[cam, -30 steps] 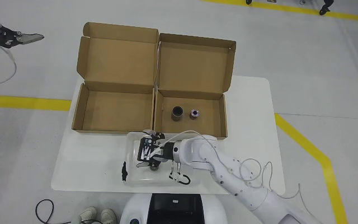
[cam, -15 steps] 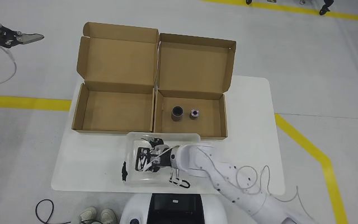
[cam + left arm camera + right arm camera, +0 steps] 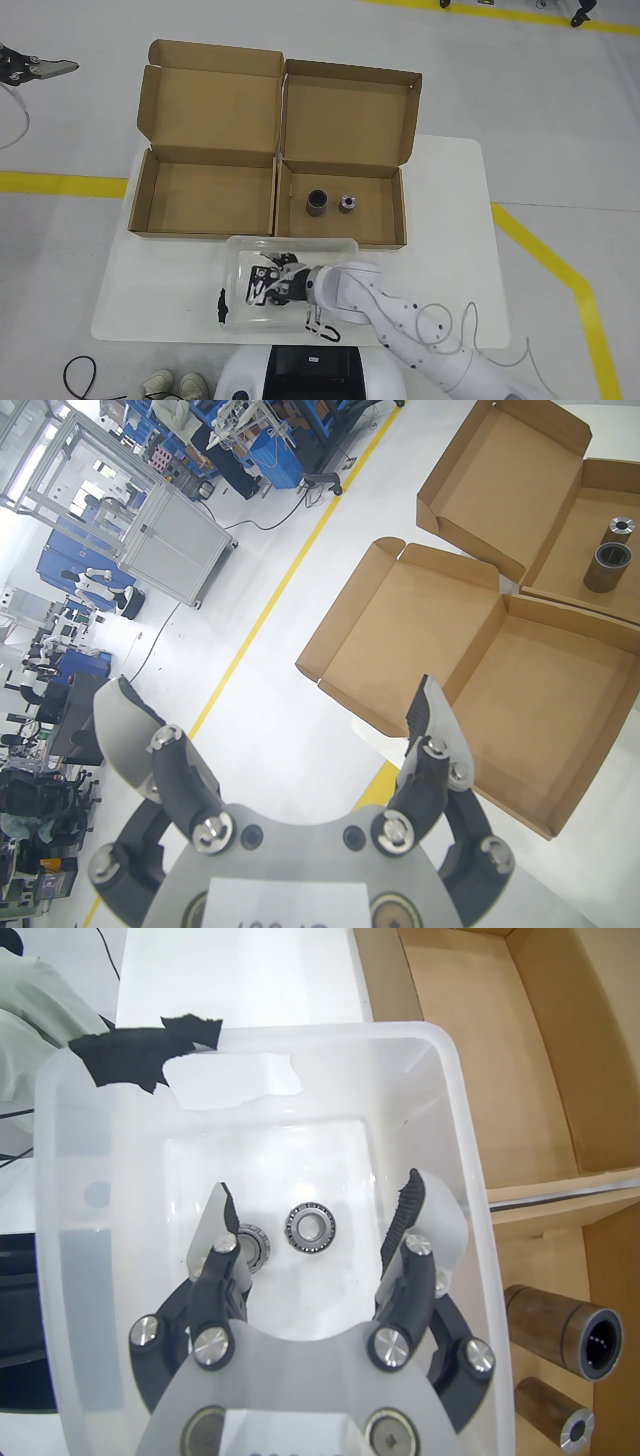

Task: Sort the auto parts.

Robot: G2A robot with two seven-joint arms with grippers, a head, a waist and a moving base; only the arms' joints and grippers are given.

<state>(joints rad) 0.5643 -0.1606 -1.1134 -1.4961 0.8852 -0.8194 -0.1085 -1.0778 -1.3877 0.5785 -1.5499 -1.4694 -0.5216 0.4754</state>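
Right gripper (image 3: 319, 1192): spread wide, holding nothing, coming down into the tub to close on a part
Small shiny metal ring bearing (image 3: 310, 1229): lying flat between the two fingers, touching neither, likely the one to grab next
Second metal ring bearing (image 3: 254, 1249): lying flat, below one finger (image 3: 226, 1215), partly hidden behind it
Clear plastic tub (image 3: 460, 1093): walls close around the hand, keeping loose parts together
Brown cardboard box (image 3: 615, 1253): just past the tub, beside the hand, holding two dark metal tubes (image 3: 555, 1323), so probably the tube place
Other brown cardboard box (image 3: 475, 1053): open, maybe meant for rings
Left gripper (image 3: 275, 700): spread wide, holding nothing, up off the table, out of the way
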